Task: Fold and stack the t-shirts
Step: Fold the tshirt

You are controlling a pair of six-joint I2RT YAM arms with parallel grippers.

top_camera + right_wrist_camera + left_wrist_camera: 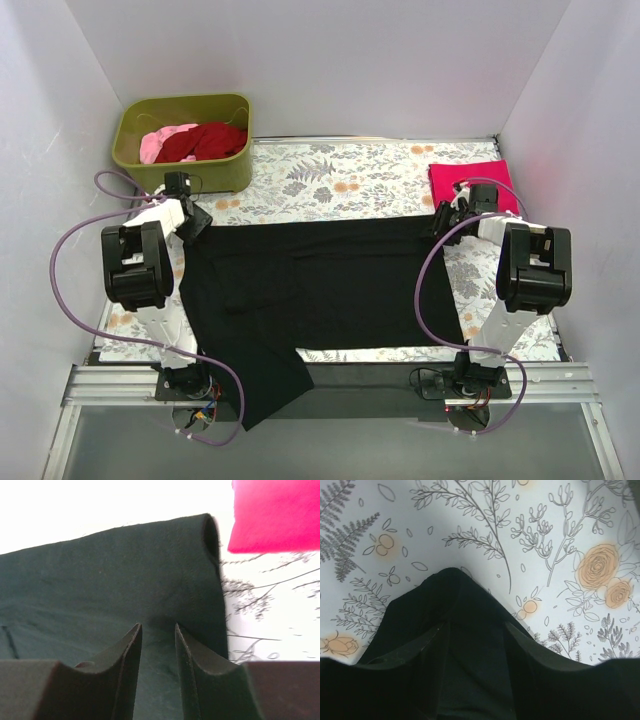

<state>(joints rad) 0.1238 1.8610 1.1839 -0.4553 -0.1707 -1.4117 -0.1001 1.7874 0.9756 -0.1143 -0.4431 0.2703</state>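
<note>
A black t-shirt (pixel 320 285) lies spread wide across the table cloth, its lower left part hanging over the near edge. My left gripper (pixel 192 222) is at its far left corner. In the left wrist view black cloth (pixel 452 595) fills the gap between the fingers and tents up ahead of the left gripper (pixel 475 625). My right gripper (pixel 443 217) is at the far right corner; in its wrist view the right gripper (pixel 156 626) has its narrow-set jaws pressed on the black t-shirt (pixel 100 580). A folded magenta-pink t-shirt (pixel 472 182) lies just beyond it.
An olive-green tub (pixel 132 160) stands at the back left, holding a pale pink t-shirt (pixel 160 142) and a dark red t-shirt (pixel 205 140). The floral table cloth (pixel 340 180) shows behind the black shirt. White walls close in the left, back and right.
</note>
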